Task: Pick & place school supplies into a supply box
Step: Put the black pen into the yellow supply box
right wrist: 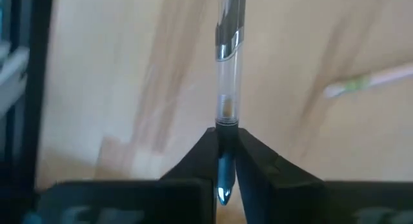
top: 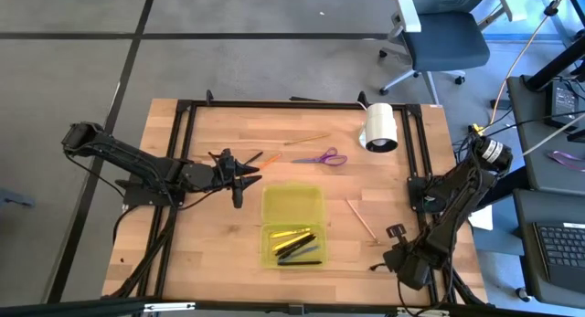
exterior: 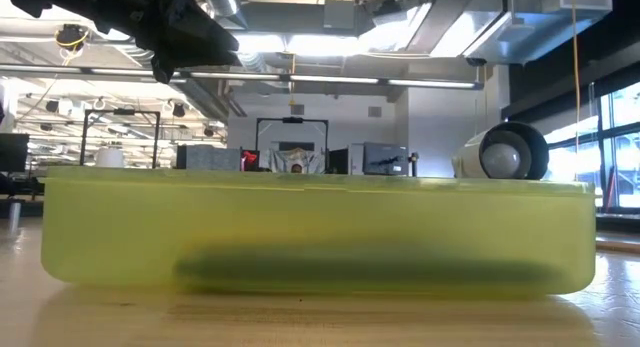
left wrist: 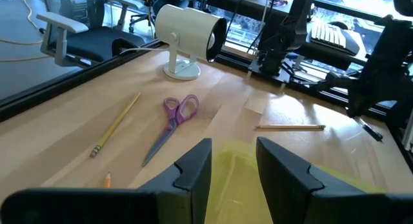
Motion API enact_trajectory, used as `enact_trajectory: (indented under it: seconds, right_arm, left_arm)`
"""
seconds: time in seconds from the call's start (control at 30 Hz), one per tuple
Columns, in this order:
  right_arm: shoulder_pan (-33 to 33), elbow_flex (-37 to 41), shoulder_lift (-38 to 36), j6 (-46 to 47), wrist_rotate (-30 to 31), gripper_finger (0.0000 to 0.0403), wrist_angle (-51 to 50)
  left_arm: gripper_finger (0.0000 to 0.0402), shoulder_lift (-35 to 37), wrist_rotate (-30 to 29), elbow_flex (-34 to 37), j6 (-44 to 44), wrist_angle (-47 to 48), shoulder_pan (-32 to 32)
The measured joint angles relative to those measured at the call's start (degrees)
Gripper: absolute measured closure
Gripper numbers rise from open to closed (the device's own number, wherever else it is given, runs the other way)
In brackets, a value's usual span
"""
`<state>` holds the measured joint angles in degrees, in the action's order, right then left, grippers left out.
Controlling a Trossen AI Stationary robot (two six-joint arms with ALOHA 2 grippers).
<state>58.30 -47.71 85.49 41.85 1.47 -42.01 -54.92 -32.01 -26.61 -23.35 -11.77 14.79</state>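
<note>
Gleaming clear-barrelled pen (right wrist: 227, 88), upright

Your high camera looks straight down on the whole counter (top: 219, 262) from well above. Your low one sits at counter level, pressed close against the yellow-green supply box (exterior: 310, 232), facing the room behind. The left wrist camera looks forward past its own pincer (left wrist: 232, 169) across the counter; it shares the purple scissors (left wrist: 173, 121) and white lamp (left wrist: 190, 33) with the high view. The right wrist camera looks close down at a clear pen (right wrist: 227, 88).
</note>
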Motion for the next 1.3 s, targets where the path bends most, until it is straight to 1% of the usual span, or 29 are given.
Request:
enact_trajectory:
  seconds: [0.13,0.3,0.37,0.47,0.67,0.8,0.87,1.03,1.13,1.3]
  right_arm:
    - [-3.6,-2.3,-1.5,-1.5,6.2,0.0363,0.1]
    - [-10.4,-3.8,-2.9,-5.0,10.9,0.0365,0.8]
    - [-13.6,-4.0,-3.0,-8.3,10.9,0.0361,2.4]
    - [-18.7,-4.0,-3.0,-13.8,10.5,0.0360,7.5]
    - [-28.6,-4.1,-3.0,-21.9,8.0,0.0365,23.8]
    - [-33.4,-4.1,-2.1,-26.9,5.5,0.0363,32.7]
    - [-35.1,-5.2,-0.8,-28.6,4.1,0.0364,34.7]
    - [-36.9,-13.1,5.2,-33.9,2.8,0.0365,31.0]
    - [-37.4,-19.4,10.3,-36.0,2.6,0.0363,25.5]
    - [-38.2,-28.9,19.4,-36.0,-0.1,0.0365,14.3]
  left_arm:
    - [0.0286,0.0,0.0,0.0,0.0,0.0,0.0]
    - [0.0286,0.0,0.0,0.0,0.0,0.0,0.0]
    - [0.0286,0.0,0.0,0.0,0.0,0.0,0.0]
    - [0.0286,0.0,0.0,0.0,0.0,-0.1,0.0]
    - [0.0286,0.0,0.1,0.0,0.1,0.0,0.0]
    - [0.0286,0.0,0.1,0.0,0.1,0.0,0.0]
    - [0.0286,0.0,0.1,0.0,0.1,0.2,0.0]
    - [0.0286,0.0,0.1,0.0,0.9,1.2,0.0]
    - [0.0286,0.0,0.1,0.0,3.0,1.9,0.0]
    - [0.0286,0.0,0.2,0.0,4.1,2.5,0.0]
